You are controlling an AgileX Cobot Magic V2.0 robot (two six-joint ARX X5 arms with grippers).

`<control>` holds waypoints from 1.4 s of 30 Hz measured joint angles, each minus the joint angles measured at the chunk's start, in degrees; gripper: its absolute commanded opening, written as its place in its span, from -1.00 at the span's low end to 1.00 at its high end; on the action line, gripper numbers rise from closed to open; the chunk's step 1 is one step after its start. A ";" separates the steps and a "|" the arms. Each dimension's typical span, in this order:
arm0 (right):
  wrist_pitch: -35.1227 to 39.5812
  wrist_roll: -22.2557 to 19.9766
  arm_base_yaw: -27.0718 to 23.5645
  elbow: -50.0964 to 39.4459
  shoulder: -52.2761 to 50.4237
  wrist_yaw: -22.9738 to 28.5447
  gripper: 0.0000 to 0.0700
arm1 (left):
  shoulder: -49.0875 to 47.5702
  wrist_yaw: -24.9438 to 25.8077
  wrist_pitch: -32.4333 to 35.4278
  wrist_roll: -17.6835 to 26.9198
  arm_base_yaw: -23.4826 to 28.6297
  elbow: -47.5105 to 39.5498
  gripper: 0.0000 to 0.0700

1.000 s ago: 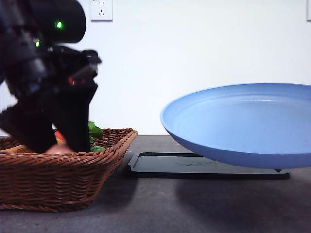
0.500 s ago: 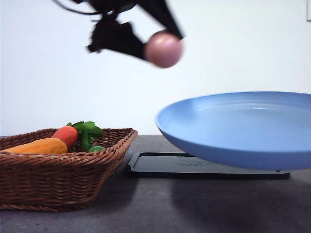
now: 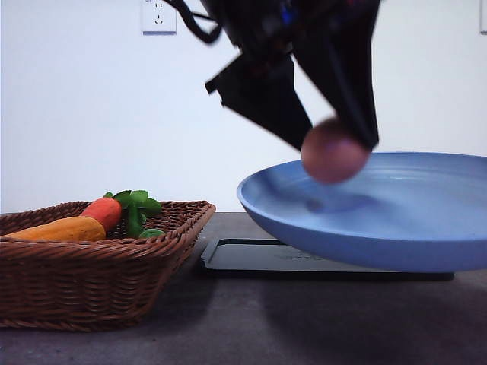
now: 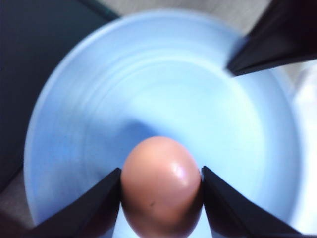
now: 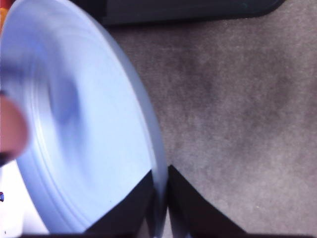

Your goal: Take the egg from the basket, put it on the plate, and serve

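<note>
We find the left tool (image 3: 335, 148) clenched on the egg (image 3: 334, 150), with one dark finger pressed to each side of it, as the left wrist view confirms. The egg hangs at the finger ends, above the bowl of the plate (image 3: 396, 220) and apart from its surface; a faint shadow lies on the blue beneath it. We see the plate raised clear of the tabletop (image 3: 251, 319) and tilted, over the black tray (image 3: 251, 257). In the right wrist view the right tool (image 5: 159, 198) grips the plate's rim, one finger on either face of it. The basket (image 3: 91, 277) stands on the tabletop well apart to the left. It holds an orange carrot (image 3: 105, 211), a yellow-orange vegetable (image 3: 57, 229) and green leaves (image 3: 137, 204).
</note>
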 measured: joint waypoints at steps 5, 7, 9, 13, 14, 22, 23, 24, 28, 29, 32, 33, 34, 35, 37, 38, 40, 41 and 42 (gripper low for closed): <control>-0.31 -0.02 0.00 0.00 0.00 -0.01 -1.00 | 1.95 -0.27 0.06 0.02 -0.11 0.00 -0.15; -0.55 -0.02 0.00 0.00 0.00 -0.03 -1.00 | 2.01 -0.30 0.09 0.02 -0.11 0.00 -0.15; -0.59 -0.02 0.00 0.00 0.00 -0.21 -1.00 | 2.01 -0.33 0.19 0.02 -0.11 0.00 -0.15; -0.67 0.00 0.00 0.00 0.00 -1.50 -1.00 | 2.01 -0.35 0.29 0.02 -0.11 0.00 -0.06; -0.74 0.01 0.00 0.00 0.00 -1.73 -1.00 | 2.01 -0.35 0.32 0.02 -0.11 0.00 -0.01; -1.33 0.01 0.02 0.00 0.23 -3.48 -1.00 | 2.01 -0.35 0.43 -0.07 -0.11 0.00 0.09; -1.35 -0.01 0.02 0.00 0.60 -3.49 -1.00 | 2.01 -0.35 0.30 -0.13 -0.11 0.01 0.09; -1.36 -0.02 0.02 0.00 1.07 -3.50 -1.00 | 2.00 -0.35 0.07 -0.18 -0.10 0.03 0.09; -1.28 -0.06 0.02 0.00 4.79 -3.48 -1.00 | 0.59 -0.35 -2.20 -0.20 0.21 0.34 0.09; -1.10 -0.07 0.02 0.00 5.96 -3.48 -1.00 | -0.48 -0.39 -2.50 -0.20 0.33 0.50 0.09; 0.58 -0.33 0.01 0.02 9.73 -3.61 -1.00 | -5.21 -0.40 -3.42 -0.20 0.82 0.95 0.09; 1.35 -0.45 0.00 0.11 11.16 -3.69 -1.00 | -7.19 -0.39 -3.90 -0.20 1.07 1.13 0.08; 2.10 -0.58 -0.02 0.34 12.80 -3.64 -1.00 | -9.27 -0.39 -4.42 -0.20 1.43 1.33 0.08; 2.91 -0.65 -0.08 0.74 14.31 -3.62 -1.00 | -11.08 -0.39 -4.84 -0.20 1.80 1.48 0.08; 5.20 -0.69 -0.17 2.13 17.55 -3.59 -1.00 | -14.70 -0.39 -5.78 -0.20 2.69 1.65 0.08; 6.18 -0.71 -0.17 3.17 19.10 -3.60 -1.00 | -16.34 -0.41 -6.42 -0.20 3.13 1.66 0.08; 8.02 -0.72 -0.17 5.91 22.48 -3.57 -1.00 | -19.76 -0.42 -7.62 -0.20 3.99 1.66 0.08; 8.73 -0.72 -0.17 7.35 24.13 -3.46 -1.00 | -21.44 -0.42 -8.02 -0.20 4.36 1.66 0.08; 9.30 -0.71 -0.18 8.85 25.85 -3.20 -1.00 | -23.19 -0.42 -8.37 -0.20 4.74 1.66 0.08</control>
